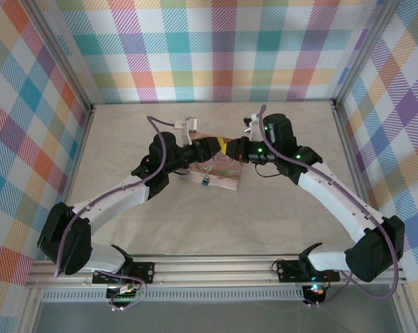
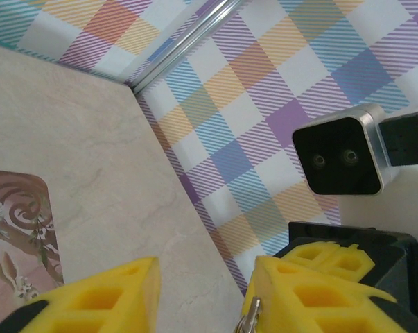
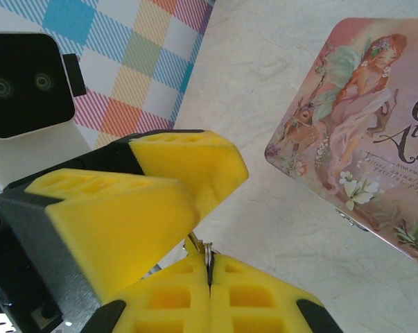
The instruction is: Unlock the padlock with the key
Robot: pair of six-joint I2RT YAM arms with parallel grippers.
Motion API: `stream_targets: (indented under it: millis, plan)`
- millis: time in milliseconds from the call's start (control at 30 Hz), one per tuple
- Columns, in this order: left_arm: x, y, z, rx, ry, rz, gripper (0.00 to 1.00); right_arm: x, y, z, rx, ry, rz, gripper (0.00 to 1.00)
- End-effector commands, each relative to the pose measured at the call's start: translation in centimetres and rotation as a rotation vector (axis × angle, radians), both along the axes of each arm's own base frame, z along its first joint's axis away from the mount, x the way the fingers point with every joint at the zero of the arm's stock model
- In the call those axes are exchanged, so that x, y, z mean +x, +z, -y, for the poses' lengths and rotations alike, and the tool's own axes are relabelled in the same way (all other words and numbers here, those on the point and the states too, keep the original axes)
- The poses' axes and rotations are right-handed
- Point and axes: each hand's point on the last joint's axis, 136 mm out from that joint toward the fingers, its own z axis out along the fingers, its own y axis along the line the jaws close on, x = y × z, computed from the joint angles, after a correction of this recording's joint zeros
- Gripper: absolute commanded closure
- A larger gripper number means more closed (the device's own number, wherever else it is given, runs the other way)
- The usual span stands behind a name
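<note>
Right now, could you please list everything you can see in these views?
tin: one, pink and illustrated, lying flat mid-table.
padlock: one, tiny and blue, at the tin's near edge.
metal piece: one, silvery, pinched by the right gripper; I cannot tell whether it is a key or a ring.
table: one, beige and marbled.
walls: multicoloured plaid, on three sides.
left arm, right arm: white and black, meeting over the tin.
left wrist camera, right wrist camera: white housings with black faces.
left gripper: yellow fingers, tips right beside the right gripper's.
</note>
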Motion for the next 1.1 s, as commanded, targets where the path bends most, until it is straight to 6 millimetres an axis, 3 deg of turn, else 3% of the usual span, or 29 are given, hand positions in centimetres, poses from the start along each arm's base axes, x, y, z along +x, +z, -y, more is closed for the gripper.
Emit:
stream_targets:
  millis: [0,200,467,633,800,1067]
  plan:
    - [-0.1,1.6,0.7,-0.016,-0.019,0.045,0.7,0.0,1.2,-0.7,0.006,0.03,0.036,1.0]
    - [-0.1,1.6,0.5,0.001,-0.014,0.05,1.0,-0.2,1.5,-0.7,0.019,0.038,0.043,1.0]
    - [-1.1,3.3,-0.5,0.003,-0.003,0.109,1.0,-0.7,3.2,2.5,0.143,0.048,0.15,0.77]
    - [-2.1,4.6,-0.5,-0.047,-0.032,0.128,1.0,-2.6,5.5,2.3,0.279,0.159,0.294,0.6]
    - [-2.4,5.4,-0.3,-0.101,-0.056,0.118,1.0,-3.0,5.4,0.6,0.334,0.231,0.306,0.54]
    - [-2.4,5.5,-0.1,-0.121,-0.064,0.104,1.0,-1.7,4.4,-0.9,0.337,0.217,0.267,0.58]
